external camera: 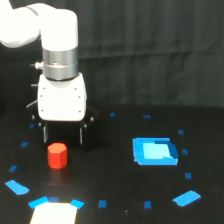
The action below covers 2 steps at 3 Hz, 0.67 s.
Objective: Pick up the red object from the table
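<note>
Exterior view, nearest edge first: pale glare patch [54, 212] at the bottom of frame, flanked by bright blue tape pieces [17, 187]. Black desk [110, 175] beyond, dotted with small blue tape squares [102, 203]. Larger blue patch [155, 151] toward the view's right, well apart from the work area. Another blue scrap [186, 198] at lower right.

Red object [57, 155] standing upright on the desk, stubby, faceted sides, no marked long axis. Resting free, touched by nothing. Left half of the view, nearer the camera than the tool.

Tool [63, 134] hanging from the white arm housing [62, 97], two dark fingers [44, 133] pointing straight down, spread apart and holding nothing. Gap between fingers visibly wider than the red object. Fingertips near desk level or just above; contact with the desk not resolvable.

Key relation: red object below the finger gap in the frame and slightly toward the view's left of its centre. Read as lying in front of the tool, toward the camera, rather than between the fingers. True depth offset not certain from this single view.

Judged: approach stage, grasp not yet made. Coming move probably a short shift toward the camera to bracket the object, then closing.
</note>
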Motion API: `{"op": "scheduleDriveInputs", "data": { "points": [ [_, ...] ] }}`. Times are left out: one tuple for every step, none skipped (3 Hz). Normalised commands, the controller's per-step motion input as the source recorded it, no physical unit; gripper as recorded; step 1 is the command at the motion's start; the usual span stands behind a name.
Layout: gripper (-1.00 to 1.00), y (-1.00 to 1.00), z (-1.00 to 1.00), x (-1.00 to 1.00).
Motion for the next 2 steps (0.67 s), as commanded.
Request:
{"op": "scheduleDriveInputs", "data": {
  "points": [
    [0.81, -0.83, -0.50, -0.13],
    [-0.41, -0.13, -0.20, -0.10]
  ]
}}
